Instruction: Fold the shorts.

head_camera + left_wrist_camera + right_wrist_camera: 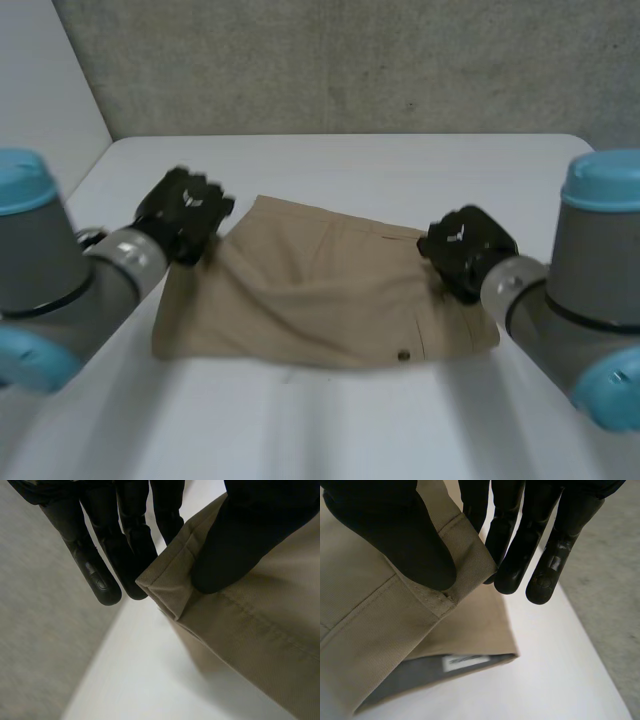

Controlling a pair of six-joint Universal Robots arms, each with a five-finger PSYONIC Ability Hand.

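Note:
Tan shorts (320, 295) lie across the middle of the white table (330, 420), with a small dark button near the front right. My left hand (183, 215) is at the shorts' far left corner. Its thumb (235, 545) presses on top of the hem while its fingers (125, 545) sit under the corner (167, 582), so it is shut on the cloth. My right hand (463, 247) is at the far right edge, on the waistband. Its thumb (405, 545) and fingers (520, 555) pinch the waistband (465, 565). Grey lining and a white label (465, 661) show underneath.
A grey textured wall (340, 60) rises behind the table. The table's far edge runs just beyond the shorts, and bare white tabletop lies in front of them. Both grey arms with light-blue caps come in from the near left and right.

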